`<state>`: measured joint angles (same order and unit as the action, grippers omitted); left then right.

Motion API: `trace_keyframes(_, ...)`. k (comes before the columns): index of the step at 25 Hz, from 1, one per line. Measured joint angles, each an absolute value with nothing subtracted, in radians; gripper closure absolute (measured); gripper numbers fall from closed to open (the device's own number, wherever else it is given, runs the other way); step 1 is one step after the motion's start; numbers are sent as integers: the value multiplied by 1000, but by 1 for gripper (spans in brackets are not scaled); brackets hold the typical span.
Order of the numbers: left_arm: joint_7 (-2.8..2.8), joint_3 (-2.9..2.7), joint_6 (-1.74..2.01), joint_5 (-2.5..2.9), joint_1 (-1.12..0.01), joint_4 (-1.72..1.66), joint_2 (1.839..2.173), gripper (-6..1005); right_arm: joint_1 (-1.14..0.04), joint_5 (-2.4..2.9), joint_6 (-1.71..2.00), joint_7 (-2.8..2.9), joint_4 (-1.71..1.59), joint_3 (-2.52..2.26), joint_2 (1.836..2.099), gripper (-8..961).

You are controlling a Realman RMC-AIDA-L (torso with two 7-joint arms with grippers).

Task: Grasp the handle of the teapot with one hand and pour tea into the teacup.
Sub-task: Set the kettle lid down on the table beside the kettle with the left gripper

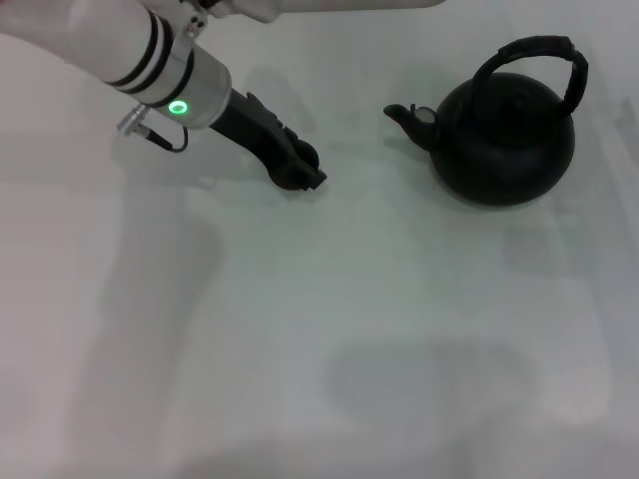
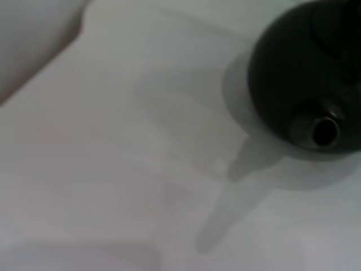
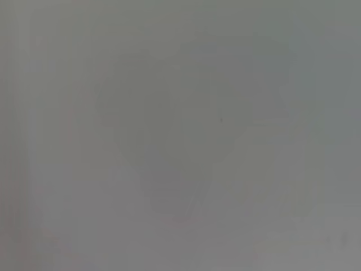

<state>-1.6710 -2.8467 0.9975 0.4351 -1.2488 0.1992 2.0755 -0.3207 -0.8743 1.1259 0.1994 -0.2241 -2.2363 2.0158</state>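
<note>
While the left hand hung low over the bench near its far edge, I couldn't tell its grip state. Teapot sat upright toward the far right corner, handle free, spout toward the hand.

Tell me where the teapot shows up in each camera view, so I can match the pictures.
Head view: the teapot stands upper right on the white table, spout toward the left gripper.
Left wrist view: the teapot fills the upper right corner.
Right wrist view: not in it.
Shared landmark: the spout.
</note>
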Motion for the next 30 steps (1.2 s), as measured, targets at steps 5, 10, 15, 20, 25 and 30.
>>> trace_keyframes(5, -1660, -2845, 994, 473, -1248, 154, 2075, 300, -322, -874, 1125, 199, -224, -2236, 2016, 80)
trace_keyframes(10, -1636, -2845, 989, 495, -1243, 124, 2077, 300, -322, -874, 1124, 199, -224, -2237, 2016, 80)
trace_keyframes(15, -1640, -2844, 983, 501, -1239, 121, 2078, 299, -322, -874, 1124, 199, -225, -2237, 2016, 80)
trace_keyframes(20, -1648, -2845, 980, 502, -1239, 120, 2078, 283, -321, -874, 1124, 199, -226, -2237, 2017, 80)
trace_keyframes(25, -1654, -2846, 978, 503, -1242, 120, 2079, 263, -319, -874, 1124, 199, -225, -2237, 2017, 79)
trace_keyframes(30, -1663, -2846, 979, 505, -1251, 121, 2076, 244, -319, -874, 1124, 199, -224, -2237, 2017, 79)
